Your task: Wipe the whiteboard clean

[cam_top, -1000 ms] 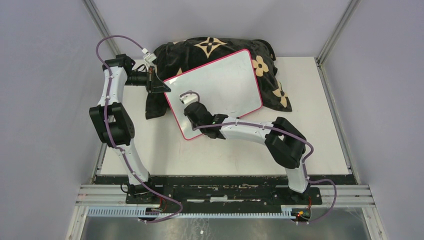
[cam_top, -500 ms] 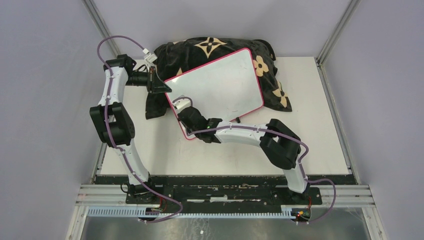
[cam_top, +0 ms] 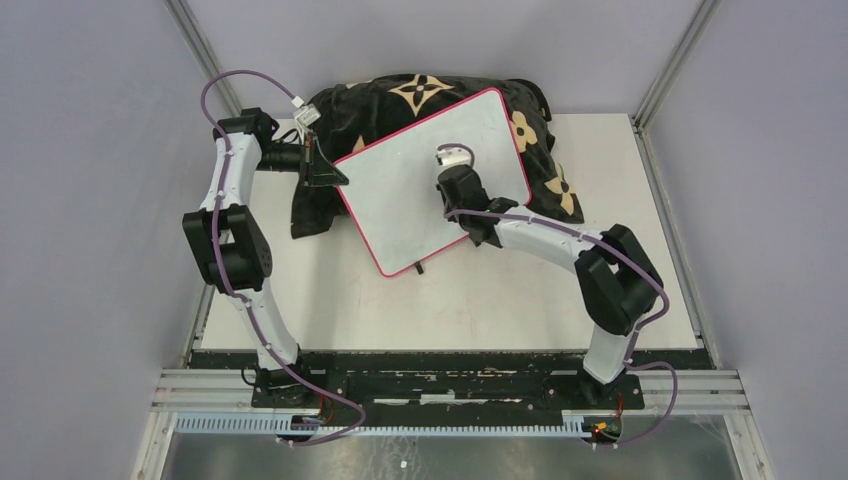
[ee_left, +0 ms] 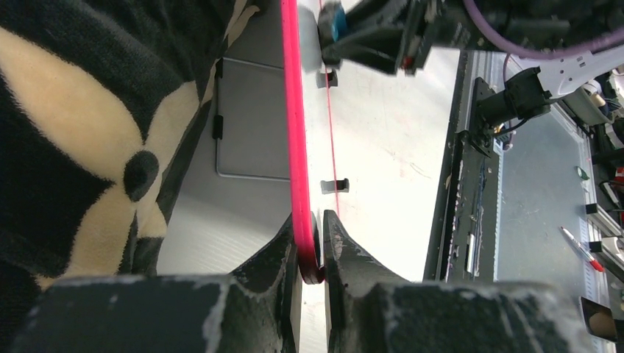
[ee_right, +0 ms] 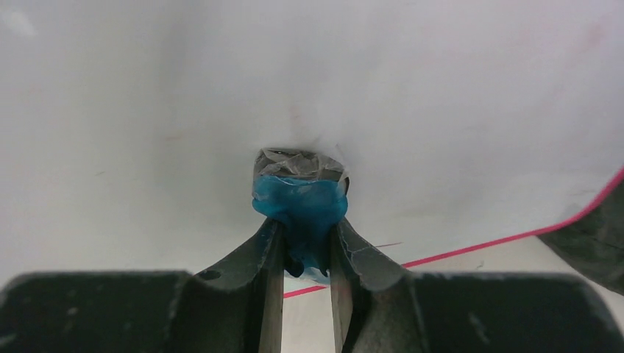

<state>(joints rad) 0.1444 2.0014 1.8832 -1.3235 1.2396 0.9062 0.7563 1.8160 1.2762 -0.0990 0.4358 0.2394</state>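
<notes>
The left pincer [ee_left: 313, 246] is pinching the left corner of the large rectangular white whiteboard [cam_top: 400, 215] with its thin pink-red rounded frame. One finger is lying against each face, and the frame edge is running up between them. The right pincer [ee_right: 302, 239] is squeezing a small blue eraser [ee_right: 300, 204], whose grey pad is pressing flat against the board's white face. In the overhead view this contact is sitting near the middle of the board, with the right arm reaching in over the near long edge.

The whiteboard is lying tilted. Its far side is resting on a black cushion with a cream flower pattern [cam_top: 420, 92], and its near corner is coming down toward the pale counter [cam_top: 520, 295]. A small black foot [cam_top: 420, 268] is showing just beneath that near corner. Faint reddish smudges are showing on the white surface around the eraser in the right wrist view. The cushion is spreading out behind and to the right of the board at the counter's far side.
</notes>
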